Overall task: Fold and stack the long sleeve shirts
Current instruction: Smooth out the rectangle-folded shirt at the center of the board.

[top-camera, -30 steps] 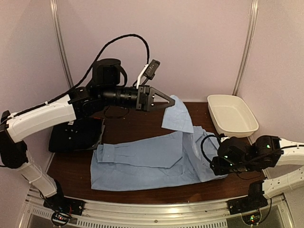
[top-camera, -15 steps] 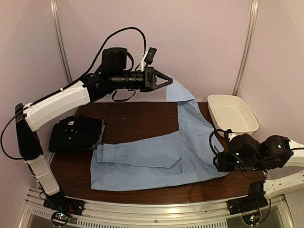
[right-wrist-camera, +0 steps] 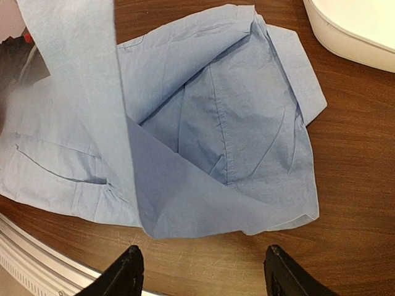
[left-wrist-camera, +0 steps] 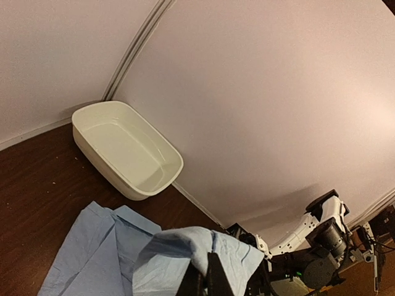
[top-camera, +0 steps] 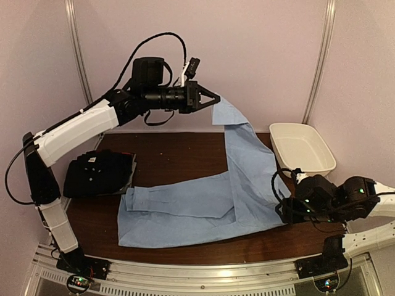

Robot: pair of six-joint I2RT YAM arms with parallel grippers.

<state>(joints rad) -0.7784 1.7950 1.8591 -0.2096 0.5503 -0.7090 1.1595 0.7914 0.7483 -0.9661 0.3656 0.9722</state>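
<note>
The light blue shirt [top-camera: 185, 206] lies spread across the brown table [top-camera: 179, 154]. One sleeve [top-camera: 250, 160] rises from its right side up to my left gripper [top-camera: 216, 98], which is shut on the sleeve's end high above the back of the table. In the left wrist view the cloth [left-wrist-camera: 185, 253] drapes over the closed left gripper [left-wrist-camera: 207, 274]. The black shirt [top-camera: 99, 172] sits folded at the left edge. My right gripper [top-camera: 285, 209] hovers low at the blue shirt's right edge, open and holding nothing; the hem [right-wrist-camera: 247, 203] lies just ahead of the right gripper [right-wrist-camera: 202, 250].
A white oval tub [top-camera: 302, 148] stands at the back right corner, also in the left wrist view [left-wrist-camera: 126, 148] and the right wrist view [right-wrist-camera: 358, 24]. Pale walls close in the back and sides. A metal rail [top-camera: 203, 280] runs along the near edge.
My left gripper has carried the sleeve end higher and toward the back, pulling the sleeve out long. My right gripper has opened wider and drawn slightly right, off the cloth.
</note>
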